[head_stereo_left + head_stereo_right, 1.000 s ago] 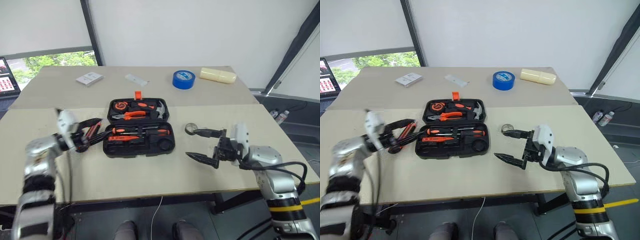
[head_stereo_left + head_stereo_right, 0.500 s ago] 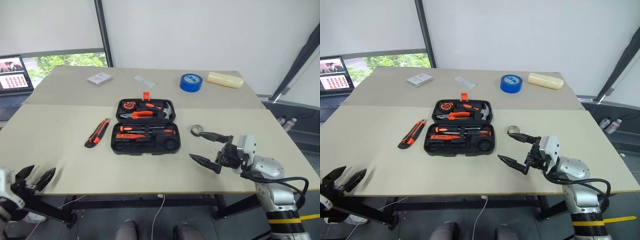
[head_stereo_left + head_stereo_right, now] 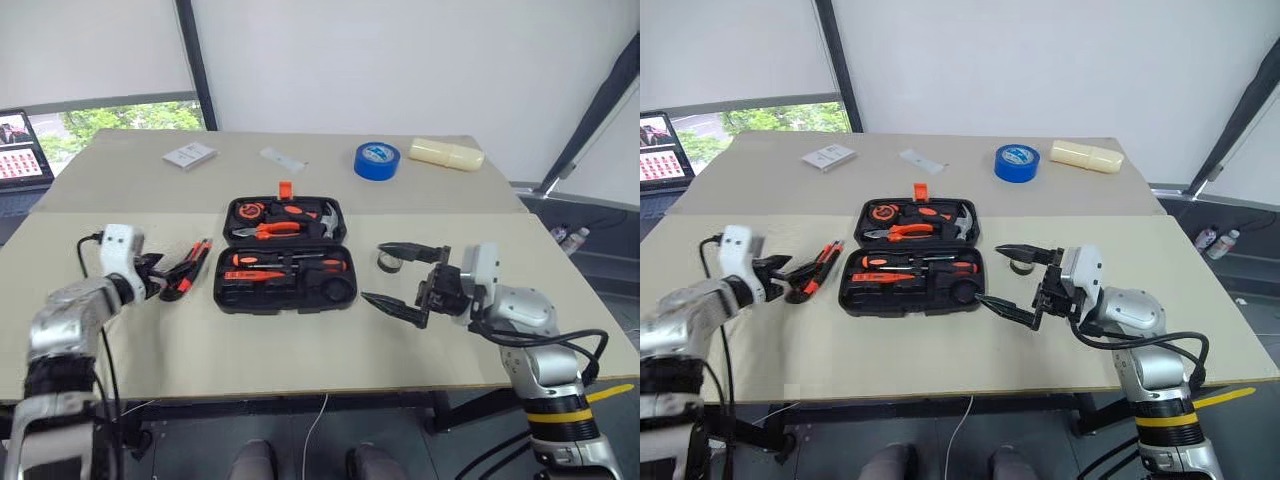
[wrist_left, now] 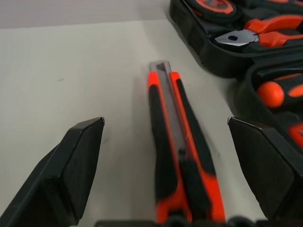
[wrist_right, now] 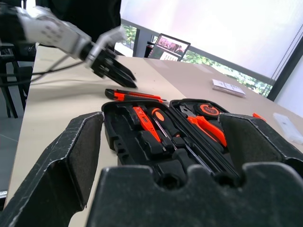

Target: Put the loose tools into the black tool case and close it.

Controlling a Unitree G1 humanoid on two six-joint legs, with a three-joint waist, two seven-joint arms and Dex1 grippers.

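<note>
Left wrist view: the left tool stands wide open and empty, one finger on each side of the orange-black utility knife, neither touching it. In the head views the knife lies flat on the desk just beside the open black tool case, at its 9 o'clock. Its long axis runs roughly from 7 to 1 o'clock, the metal blade end at 1 o'clock, away from the robot, the orange butt toward the tool.

The step in hand looks like grasping the knife. To do it well, I'd keep the fingers square across the handle, lower until they nearly meet the desk, and close at mid-length so the knife lifts level.

The right tool hovers wide open and empty at the case's 3 o'clock, near the small dark tape roll.
</note>
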